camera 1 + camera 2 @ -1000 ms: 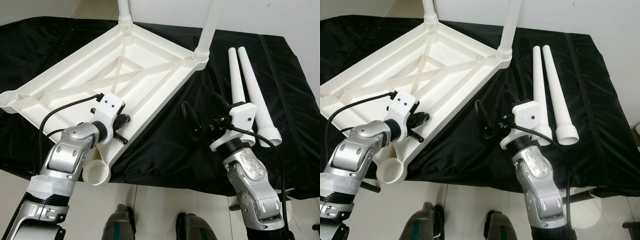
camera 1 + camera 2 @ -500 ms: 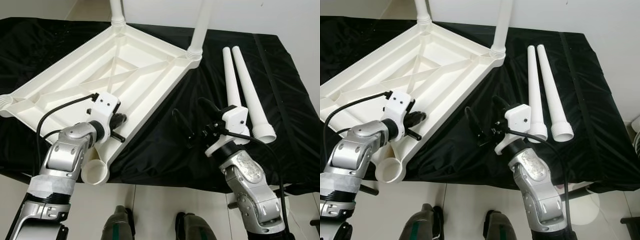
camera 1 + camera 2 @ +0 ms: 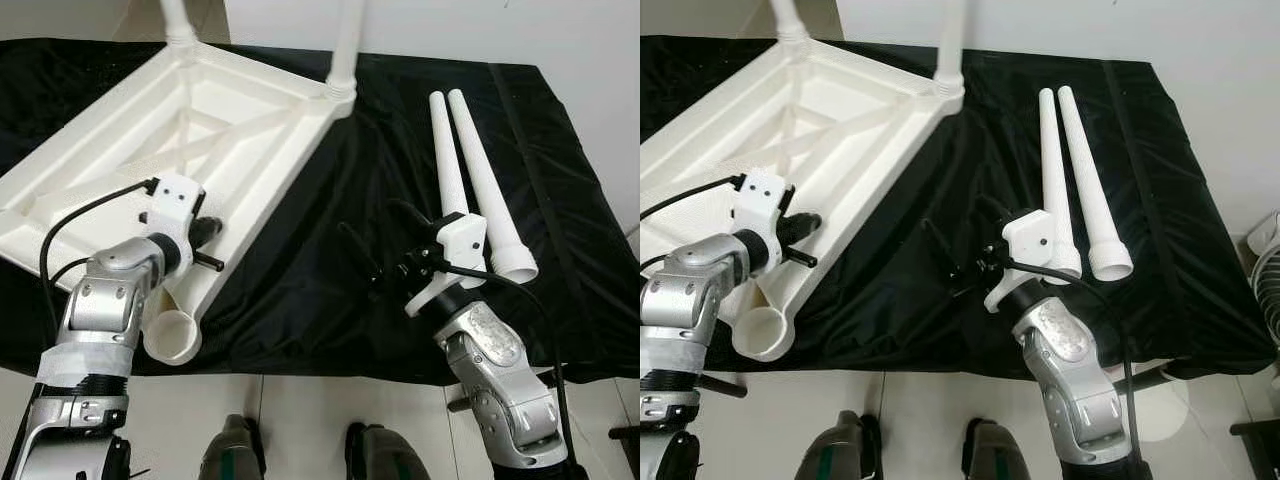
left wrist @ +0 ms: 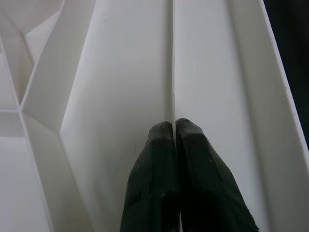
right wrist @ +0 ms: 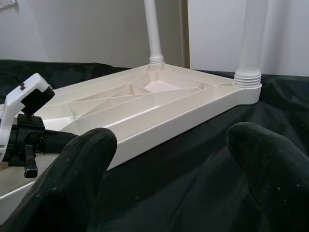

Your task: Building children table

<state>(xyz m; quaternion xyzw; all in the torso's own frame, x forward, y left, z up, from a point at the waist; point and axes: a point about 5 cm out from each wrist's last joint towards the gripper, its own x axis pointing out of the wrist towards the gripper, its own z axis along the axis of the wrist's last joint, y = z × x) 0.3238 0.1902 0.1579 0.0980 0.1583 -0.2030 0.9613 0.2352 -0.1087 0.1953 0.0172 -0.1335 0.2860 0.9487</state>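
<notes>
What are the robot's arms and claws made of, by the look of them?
Both arms are shiny silver metal shells with black cables looping alongside. Each wrist carries a white boxy block. The left gripper and right gripper each have two long black fingers.

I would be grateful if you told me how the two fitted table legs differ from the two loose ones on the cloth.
The fitted legs stand upright, screwed into sockets at the far corners of the upturned tabletop; the loose legs lie flat, side by side on the black cloth, apart from the tabletop. The loose legs show their open hollow ends; the fitted legs' upper ends are cut off by the picture. All four are white, tapered plastic.
</notes>
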